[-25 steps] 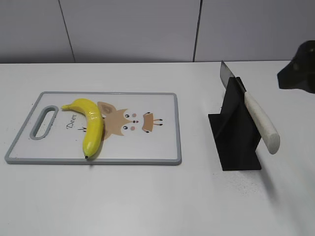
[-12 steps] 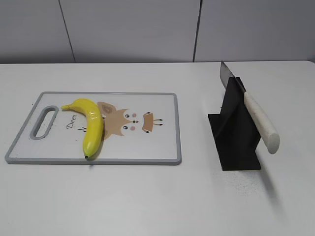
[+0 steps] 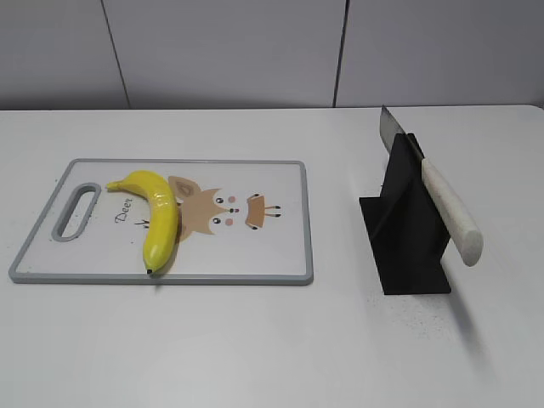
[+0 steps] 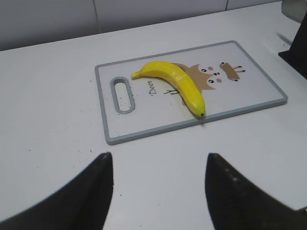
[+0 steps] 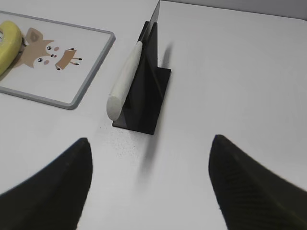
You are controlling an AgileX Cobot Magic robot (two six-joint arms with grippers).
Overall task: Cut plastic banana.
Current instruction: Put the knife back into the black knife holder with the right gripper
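Observation:
The plastic banana [image 3: 157, 217] lies on the left half of a grey-rimmed cutting board [image 3: 289, 212] with a fox print. It also shows in the left wrist view [image 4: 180, 84], and its edge in the right wrist view [image 5: 7, 45]. A knife with a white handle [image 3: 450, 212] rests tilted in a black stand [image 3: 408, 246], also in the right wrist view [image 5: 123, 81]. My left gripper [image 4: 158, 160] is open and empty above bare table, short of the board [image 4: 268, 91]. My right gripper [image 5: 151, 143] is open and empty, short of the stand [image 5: 153, 91]. Neither gripper shows in the exterior view.
The white table [image 3: 272, 340] carries only the board and the knife stand. A grey panelled wall [image 3: 255, 51] runs along the far edge. The board has a slot handle [image 3: 75, 210] at its left end.
A dark part of the right arm at the right edge of the exterior view one second ago has left that view. The banana, board and knife have not moved.

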